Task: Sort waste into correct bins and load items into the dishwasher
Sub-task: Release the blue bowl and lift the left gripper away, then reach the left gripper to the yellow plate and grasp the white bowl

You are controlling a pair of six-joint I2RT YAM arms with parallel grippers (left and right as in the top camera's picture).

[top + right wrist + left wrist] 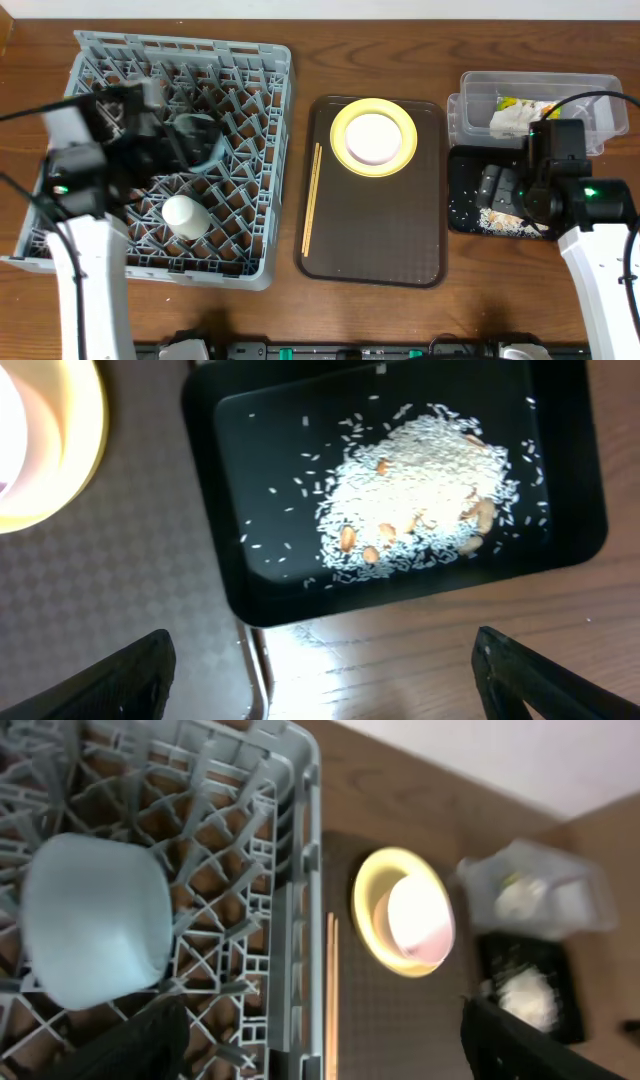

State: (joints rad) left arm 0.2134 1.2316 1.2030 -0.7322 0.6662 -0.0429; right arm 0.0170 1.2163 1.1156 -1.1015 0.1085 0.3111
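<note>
Right wrist, pale rice crumbs (420,490), black tray (245,445)

Robotics lab bench staged as a kitchen, brown wooden desk (380,50), large square grey plastic dish rack (250,210), two white robot arms (95,290)

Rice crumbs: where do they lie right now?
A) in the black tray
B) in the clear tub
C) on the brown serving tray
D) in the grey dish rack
A: the right wrist view shows the rice crumbs heaped inside the black tray, with a few loose grains scattered over its floor.
</note>
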